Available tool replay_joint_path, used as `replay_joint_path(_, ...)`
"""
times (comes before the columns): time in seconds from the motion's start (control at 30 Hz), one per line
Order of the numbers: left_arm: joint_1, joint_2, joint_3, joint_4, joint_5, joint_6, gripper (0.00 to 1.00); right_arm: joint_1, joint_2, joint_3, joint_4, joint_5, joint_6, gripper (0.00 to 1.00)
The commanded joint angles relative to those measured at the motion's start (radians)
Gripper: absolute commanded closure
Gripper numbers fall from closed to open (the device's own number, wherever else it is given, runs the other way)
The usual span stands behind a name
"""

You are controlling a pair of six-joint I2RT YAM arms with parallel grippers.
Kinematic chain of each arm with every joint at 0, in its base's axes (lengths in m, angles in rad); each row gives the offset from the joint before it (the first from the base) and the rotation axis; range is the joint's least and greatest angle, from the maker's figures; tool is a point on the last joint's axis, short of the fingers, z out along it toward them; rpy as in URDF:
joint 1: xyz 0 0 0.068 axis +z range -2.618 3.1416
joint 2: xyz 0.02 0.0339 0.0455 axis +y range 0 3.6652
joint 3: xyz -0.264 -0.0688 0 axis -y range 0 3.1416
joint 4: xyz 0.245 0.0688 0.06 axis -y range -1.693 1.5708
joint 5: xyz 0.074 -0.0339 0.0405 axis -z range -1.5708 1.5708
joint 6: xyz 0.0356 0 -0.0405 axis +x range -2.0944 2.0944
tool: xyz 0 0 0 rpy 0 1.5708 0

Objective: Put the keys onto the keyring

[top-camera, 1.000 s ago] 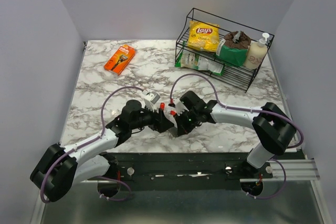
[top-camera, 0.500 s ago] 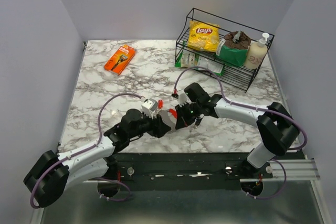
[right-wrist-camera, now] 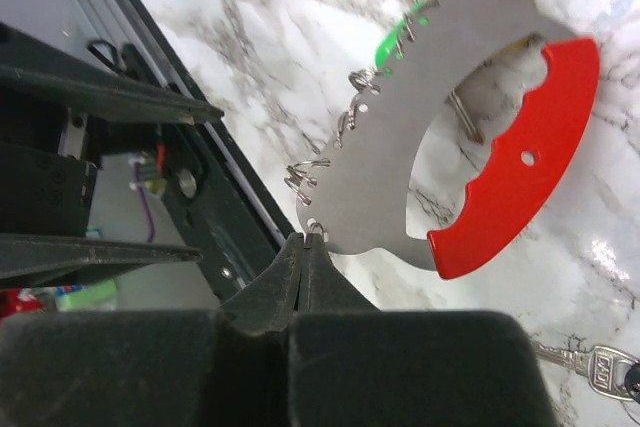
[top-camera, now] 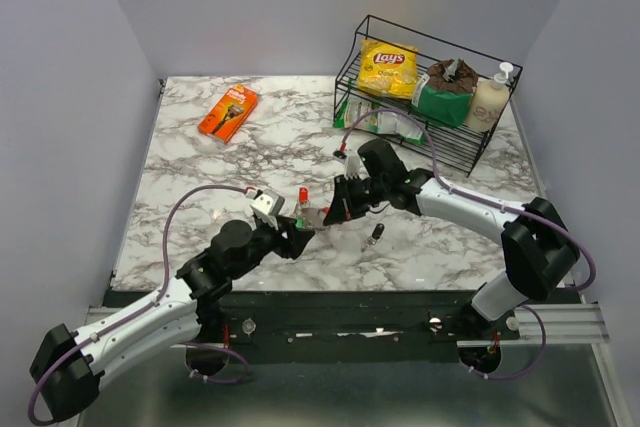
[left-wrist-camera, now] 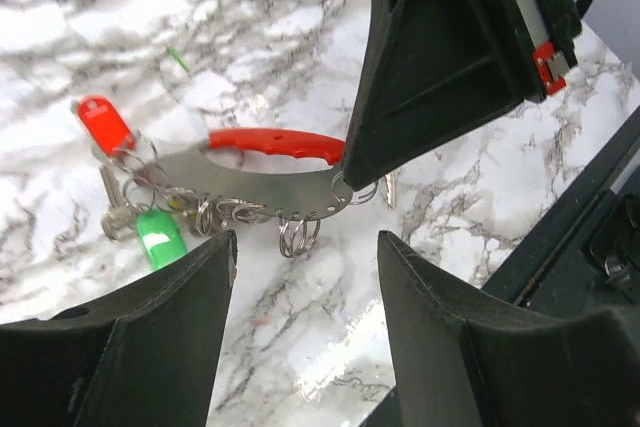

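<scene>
The keyring [top-camera: 312, 215] is a grey metal plate with one curved red side, and it carries several small split rings. A red-headed key [top-camera: 303, 194] and a green-headed key [left-wrist-camera: 160, 237] hang from its left end. My right gripper [top-camera: 328, 214] is shut on the keyring's edge [right-wrist-camera: 400, 147] at a small ring and holds it low over the marble table. My left gripper [top-camera: 294, 238] is open and empty, just short of the keyring [left-wrist-camera: 250, 162]. A loose dark-headed key [top-camera: 377, 234] lies on the table to the right, and it also shows in the right wrist view [right-wrist-camera: 600, 362].
A black wire rack [top-camera: 470, 152] with a Lay's bag [top-camera: 388, 67] and other goods stands at the back right. An orange pack [top-camera: 228, 112] lies at the back left. The table's front edge and metal rail [top-camera: 400, 302] run just to the near side of my left gripper.
My left gripper has moved only a little and is still right beside the keyring. My right gripper has carried the keyring a little farther from the front edge. The loose key now shows.
</scene>
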Motion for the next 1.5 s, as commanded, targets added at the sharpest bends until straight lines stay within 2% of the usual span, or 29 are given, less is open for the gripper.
replay_joint_path(0.0,-0.011,-0.078,-0.053,0.015,-0.024,0.131,0.32,-0.023,-0.027,0.055,0.051,-0.074,0.088,1.0)
replay_joint_path(0.13,-0.048,-0.133,-0.121,0.175,0.035,0.249,0.34,-0.053,-0.005,0.052,0.062,-0.132,0.124,1.0)
replay_joint_path(0.3,-0.139,-0.143,-0.173,0.261,-0.013,0.389,0.31,-0.095,0.019,0.018,0.115,-0.2,0.171,1.0)
replay_joint_path(0.43,-0.179,-0.055,-0.158,0.314,-0.042,0.5,0.29,-0.116,0.038,0.001,0.162,-0.255,0.204,1.0)
replay_joint_path(0.67,-0.228,0.101,-0.136,0.496,-0.128,0.815,0.29,-0.138,0.065,0.018,0.162,-0.309,0.211,1.0)
replay_joint_path(0.77,-0.237,0.186,-0.118,0.566,-0.166,0.899,0.36,-0.155,0.073,0.022,0.165,-0.332,0.225,1.0)
replay_joint_path(0.87,-0.248,0.253,-0.115,0.676,-0.22,0.954,0.42,-0.173,0.07,0.021,0.172,-0.349,0.243,1.0)
replay_joint_path(1.03,-0.255,0.368,-0.093,0.808,-0.223,1.025,0.48,-0.187,0.062,0.016,0.181,-0.359,0.265,1.0)
replay_joint_path(1.47,-0.269,0.505,-0.066,0.953,-0.188,1.097,0.5,-0.193,0.047,-0.013,0.22,-0.361,0.314,0.99)
